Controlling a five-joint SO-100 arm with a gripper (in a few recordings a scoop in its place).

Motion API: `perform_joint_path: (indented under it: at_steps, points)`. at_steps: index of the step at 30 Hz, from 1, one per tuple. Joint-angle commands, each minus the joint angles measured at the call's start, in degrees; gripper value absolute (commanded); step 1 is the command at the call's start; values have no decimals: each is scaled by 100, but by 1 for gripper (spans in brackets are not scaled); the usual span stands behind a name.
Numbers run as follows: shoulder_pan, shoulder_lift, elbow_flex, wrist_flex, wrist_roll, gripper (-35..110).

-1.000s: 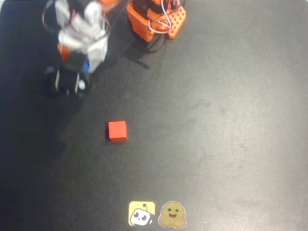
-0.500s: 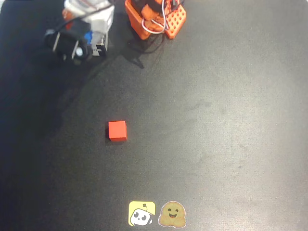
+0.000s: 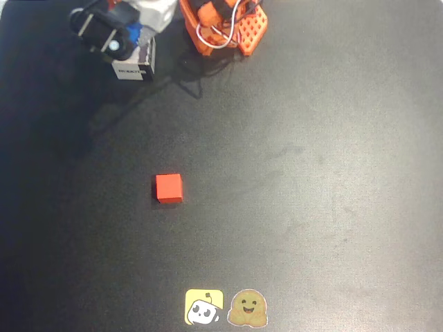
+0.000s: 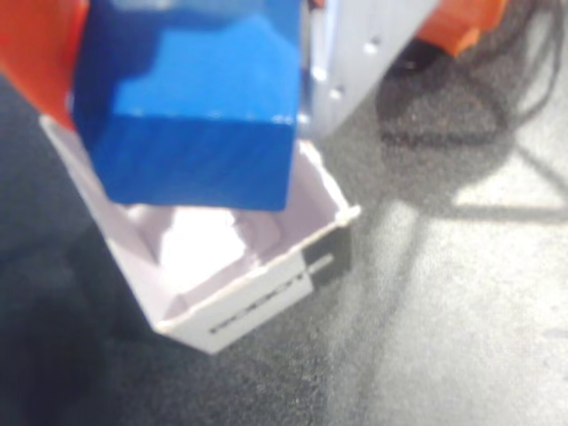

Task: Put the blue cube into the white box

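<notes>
Black and matte, the counter (image 3: 311, 173) carries everything, with the arm's orange base (image 3: 225, 24) at its far edge. Beside this base stands the white box (image 4: 240, 266), its opening upward and its label facing the camera. The jaws (image 3: 118, 34) hang directly over it, pinching the blue cube (image 4: 191, 106) so that, I judge, it can fall inside when released. The red cube (image 3: 169, 188) lies well apart, not needed.

Overhead view looks straight down; wrist view hangs close (sharing the white box (image 3: 133, 68)).
</notes>
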Motion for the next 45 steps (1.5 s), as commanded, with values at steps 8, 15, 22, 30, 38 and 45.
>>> perform_joint_path:
  at_steps: [8, 15, 22, 30, 38, 45]
  points:
    - [229, 132, 756, -712, 97, 0]
    - [457, 132, 993, -879, -62, 0]
    - [545, 132, 1011, -1002, -246, 4]
    - [527, 167, 984, -1072, -431, 12]
    - [510, 396, 1063, -1090, -536, 14]
    - [448, 457, 1063, -1090, -606, 17]
